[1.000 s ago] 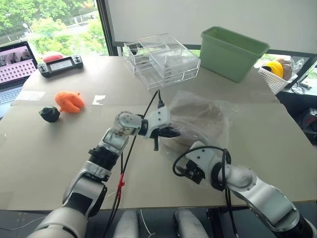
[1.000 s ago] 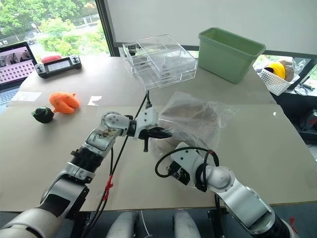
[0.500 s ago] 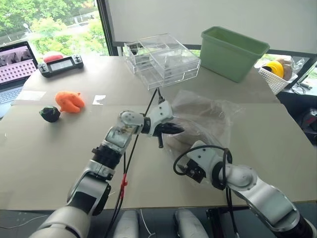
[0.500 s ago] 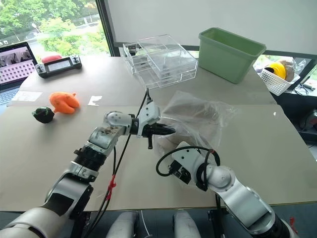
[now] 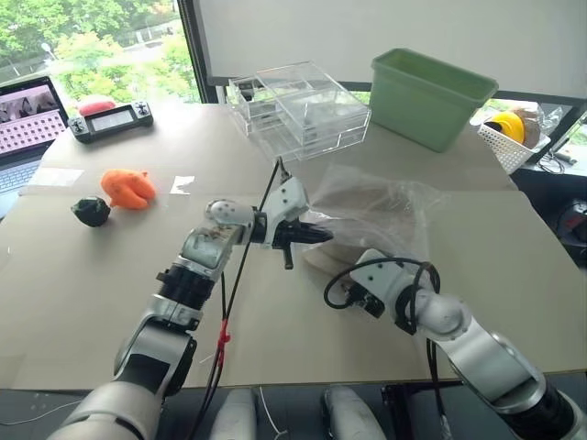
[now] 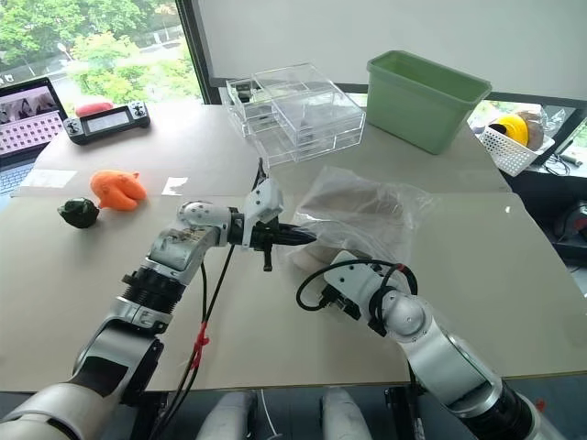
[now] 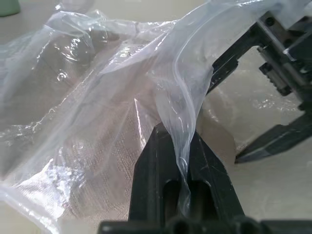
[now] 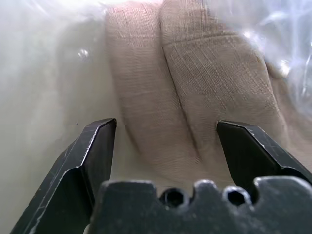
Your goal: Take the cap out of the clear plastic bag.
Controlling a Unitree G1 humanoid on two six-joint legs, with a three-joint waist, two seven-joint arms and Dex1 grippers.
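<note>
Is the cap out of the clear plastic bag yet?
Not yet. The cap lies inside the clear plastic bag, whose edge the left gripper pinches up, while the right gripper is open at the cap.

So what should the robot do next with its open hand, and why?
Probably ease the right gripper forward and close on the cap. Its fingers stand open on either side of the beige fabric, and the left gripper holds the clear plastic bag up by its edge.

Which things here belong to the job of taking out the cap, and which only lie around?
Job: cap; clear plastic bag; left end effector, shut on the bag; right end effector, open.

Lying about: green bin; acrylic drawer boxes; orange toy; controller.
</note>
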